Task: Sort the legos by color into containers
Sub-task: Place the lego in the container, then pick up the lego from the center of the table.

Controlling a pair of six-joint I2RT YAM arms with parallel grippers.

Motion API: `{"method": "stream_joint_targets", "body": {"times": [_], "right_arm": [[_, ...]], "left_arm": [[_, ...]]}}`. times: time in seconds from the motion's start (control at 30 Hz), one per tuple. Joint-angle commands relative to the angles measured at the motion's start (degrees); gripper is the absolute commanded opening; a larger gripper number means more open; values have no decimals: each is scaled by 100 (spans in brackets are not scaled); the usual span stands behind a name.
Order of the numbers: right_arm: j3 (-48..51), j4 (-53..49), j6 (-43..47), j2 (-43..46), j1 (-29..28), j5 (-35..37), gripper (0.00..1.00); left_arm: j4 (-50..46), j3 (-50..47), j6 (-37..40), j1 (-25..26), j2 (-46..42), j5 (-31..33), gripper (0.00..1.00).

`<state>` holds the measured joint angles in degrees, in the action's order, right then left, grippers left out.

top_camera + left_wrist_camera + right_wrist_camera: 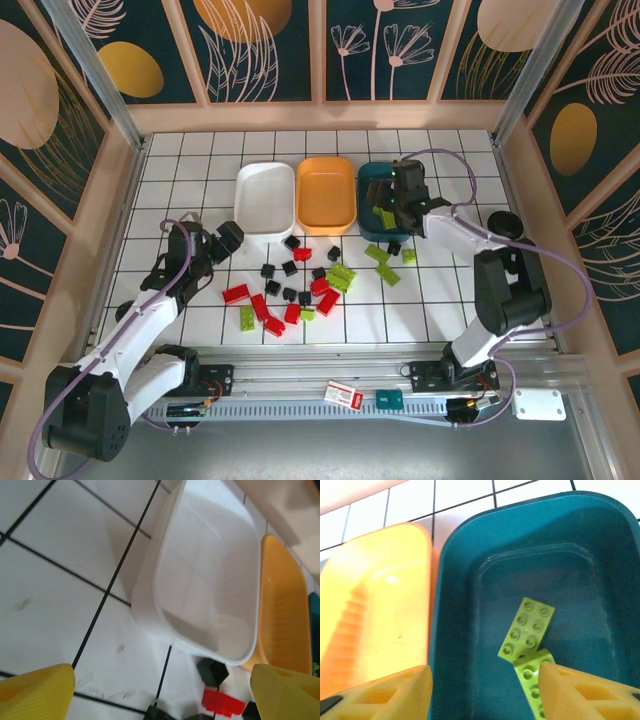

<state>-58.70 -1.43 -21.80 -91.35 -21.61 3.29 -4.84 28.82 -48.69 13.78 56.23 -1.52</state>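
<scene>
Right hand (400, 207) above gridded tabletop (200, 180).

White tabletop (190, 170) with black lines. Round black cup (503, 222) near its right edge. Red-and-white card (343, 394) beside small green board (388, 399) on grey rail (290, 410). Flower-painted walls (380, 45) behind.

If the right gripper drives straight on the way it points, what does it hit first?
Probably the floor of the teal tray: the open right gripper points into it. It might clip the nearer lime-green brick first; depth is unclear.
</scene>
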Motion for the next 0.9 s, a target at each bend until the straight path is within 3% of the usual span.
{"method": "stream_joint_targets", "body": {"times": [0.0, 0.13, 0.37, 0.87], "right_arm": [[431, 389, -173, 335, -184, -107, 58], [875, 594, -292, 498, -317, -195, 58], [1344, 767, -343, 809, -342, -215, 58], [1506, 811, -316, 1130, -335, -202, 58]], "left_arm": [[-423, -91, 80, 435, 208, 277, 89], [-301, 61, 365, 1272, 855, 748, 84], [-157, 627, 845, 2031, 2176, 1262, 74], [-110, 739, 865, 2230, 3127, 1549, 59]]}}
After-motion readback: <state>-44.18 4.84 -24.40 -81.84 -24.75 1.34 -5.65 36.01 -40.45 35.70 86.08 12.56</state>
